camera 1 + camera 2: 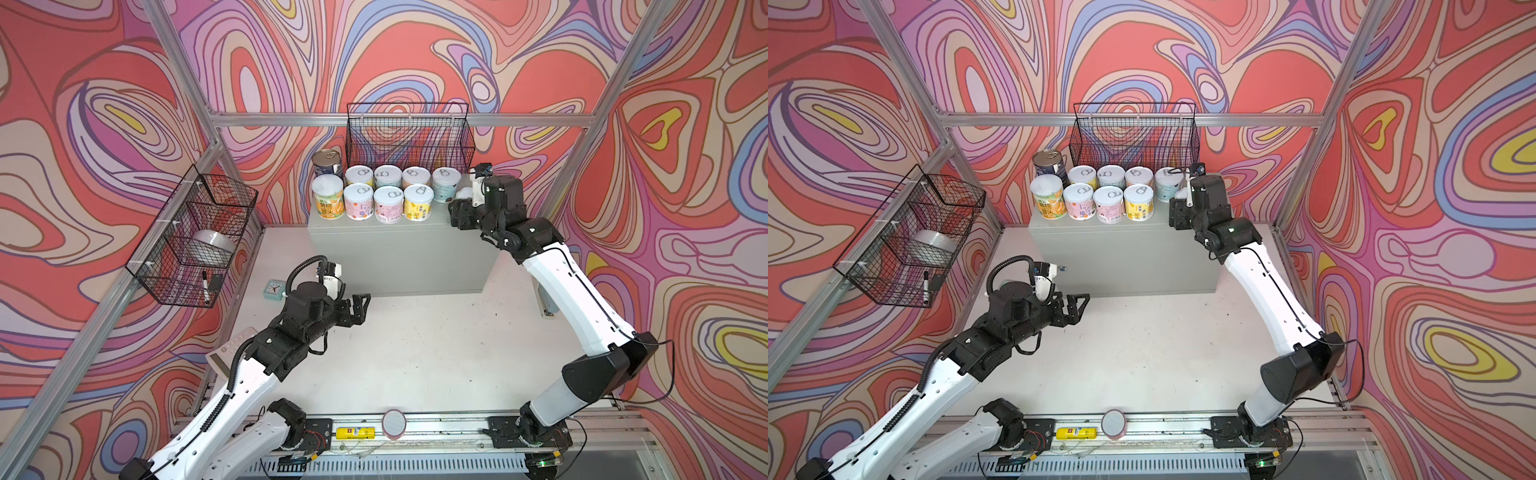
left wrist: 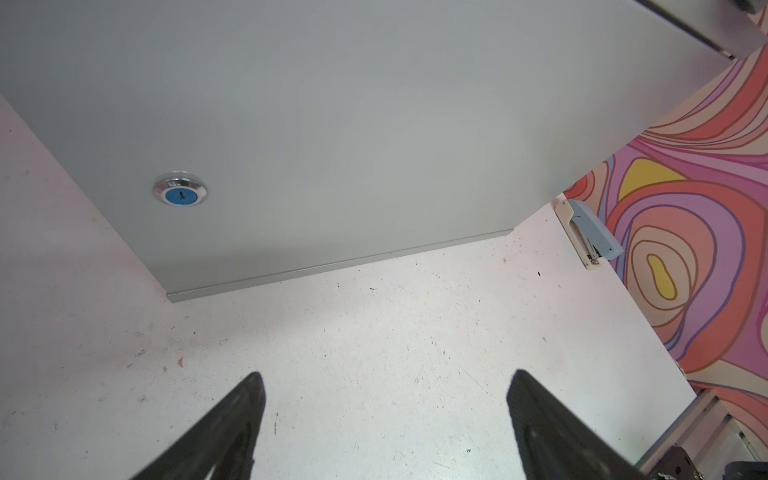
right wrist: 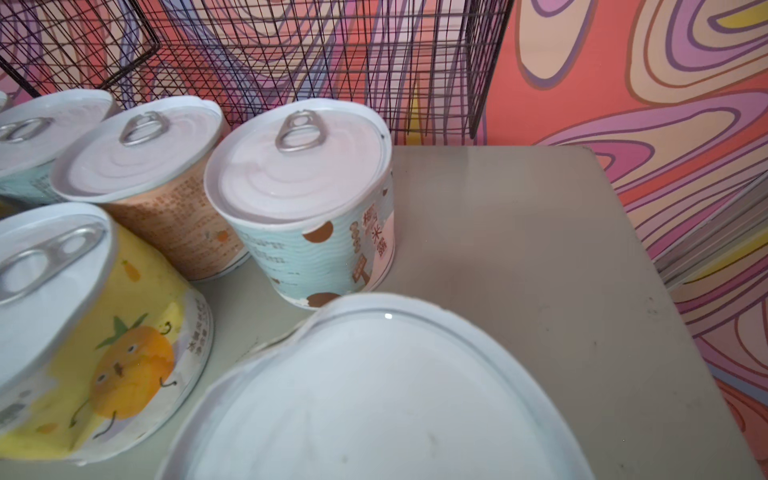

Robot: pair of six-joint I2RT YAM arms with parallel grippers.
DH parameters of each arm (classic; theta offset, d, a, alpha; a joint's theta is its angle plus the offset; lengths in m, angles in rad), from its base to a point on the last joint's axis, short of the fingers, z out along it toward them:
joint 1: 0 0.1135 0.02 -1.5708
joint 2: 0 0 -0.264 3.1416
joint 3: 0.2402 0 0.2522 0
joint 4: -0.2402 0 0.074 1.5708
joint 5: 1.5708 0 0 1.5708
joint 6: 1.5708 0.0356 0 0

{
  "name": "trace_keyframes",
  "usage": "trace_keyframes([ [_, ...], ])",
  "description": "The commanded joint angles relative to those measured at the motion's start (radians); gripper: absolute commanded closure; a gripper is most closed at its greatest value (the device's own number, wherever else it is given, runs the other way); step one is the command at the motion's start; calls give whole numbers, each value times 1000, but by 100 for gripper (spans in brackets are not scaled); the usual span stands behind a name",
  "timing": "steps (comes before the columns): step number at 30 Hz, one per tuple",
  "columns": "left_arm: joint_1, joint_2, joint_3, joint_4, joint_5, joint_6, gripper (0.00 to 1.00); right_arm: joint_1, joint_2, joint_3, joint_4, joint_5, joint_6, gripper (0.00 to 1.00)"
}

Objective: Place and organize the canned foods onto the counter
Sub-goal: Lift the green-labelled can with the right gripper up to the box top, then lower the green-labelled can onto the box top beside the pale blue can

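Note:
The counter [image 1: 399, 257], a light-grey cabinet, carries several canned foods: a tall dark blue tin [image 1: 327, 163], a tall yellow-orange one [image 1: 328, 195] and two rows of short white-lidded tins [image 1: 388, 192]. My right gripper [image 1: 457, 203] is shut on another short tin [image 1: 463, 193] at the right end of the front row. In the right wrist view that tin's white end [image 3: 374, 395] fills the foreground, beside the yellow can [image 3: 104, 332] and before the teal can [image 3: 307, 199]; my fingers are hidden. Whether it rests on the top I cannot tell. My left gripper [image 2: 386, 378] hangs open and empty over the table before the counter's lock [image 2: 180, 189].
A black wire basket [image 1: 409, 137] hangs on the back wall just behind the cans; another [image 1: 195, 237] on the left wall holds a tape roll and marker. A teal clock [image 1: 274, 287], a stapler [image 2: 590, 232], a yellow tube [image 1: 355, 432] and a pink-rimmed disc [image 1: 394, 423] lie around.

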Motion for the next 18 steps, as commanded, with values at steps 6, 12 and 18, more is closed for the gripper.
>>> trace_keyframes([
  [6,2,17,-11,29,-14,22,7,-4,18,40,29,57,-29,85],
  [12,3,32,-21,43,-19,22,7,-4,27,51,19,84,-39,44],
  [18,3,35,-31,54,-16,15,6,-4,27,60,31,87,-42,22],
])
